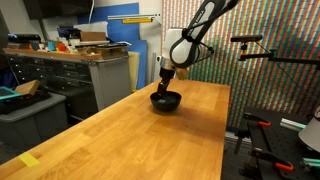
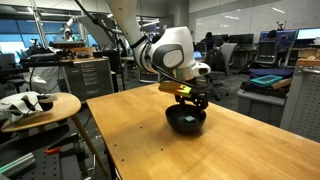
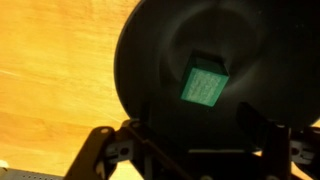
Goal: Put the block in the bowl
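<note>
The black bowl [image 3: 200,70] fills most of the wrist view, and the green block [image 3: 205,86] lies inside it near the middle. My gripper [image 3: 190,128] is open, with its dark fingers spread on either side just above the bowl and nothing between them. In both exterior views the gripper [image 1: 166,82] [image 2: 190,101] hangs straight over the bowl [image 1: 166,101] [image 2: 186,123], which sits on the wooden table [image 1: 130,140] [image 2: 140,145]. The block is visible in the second exterior view.
A small round side table [image 2: 40,108] with white objects stands beside the wooden table. Grey drawer cabinets [image 1: 80,75] and a bin [image 1: 25,105] stand beyond the table's edge. A camera stand [image 1: 250,45] is near the far corner.
</note>
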Available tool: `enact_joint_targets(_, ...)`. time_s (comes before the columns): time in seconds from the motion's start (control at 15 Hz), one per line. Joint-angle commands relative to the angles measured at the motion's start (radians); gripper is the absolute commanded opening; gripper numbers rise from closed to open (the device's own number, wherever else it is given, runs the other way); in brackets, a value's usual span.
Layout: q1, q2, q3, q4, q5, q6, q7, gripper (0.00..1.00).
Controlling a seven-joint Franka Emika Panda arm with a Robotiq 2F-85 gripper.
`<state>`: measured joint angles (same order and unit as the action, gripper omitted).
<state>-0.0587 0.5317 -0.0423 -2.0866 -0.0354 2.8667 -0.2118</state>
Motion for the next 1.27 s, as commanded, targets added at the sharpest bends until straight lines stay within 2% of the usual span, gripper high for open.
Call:
enact_joint_targets(0.0, -0.029, -0.108, 0.008, -0.026, 0.001, -0.099, 0.028, 1.0)
enact_joint_targets(0.4, -0.033, -0.266, -0.006, -0.008, -0.003, -0.374, 0.035, 1.0)
enact_joint_targets(0.87, -0.031, -0.378, 0.007, 0.011, 0.031, -0.614, -0.008, 1.0)
enact_joint_targets(0.93, -0.027, -0.343, -0.001, 0.003, 0.006, -0.539, 0.017, 1.0)
enact_joint_targets(1.2, -0.027, -0.341, -0.001, 0.0, 0.007, -0.547, 0.017, 1.0)
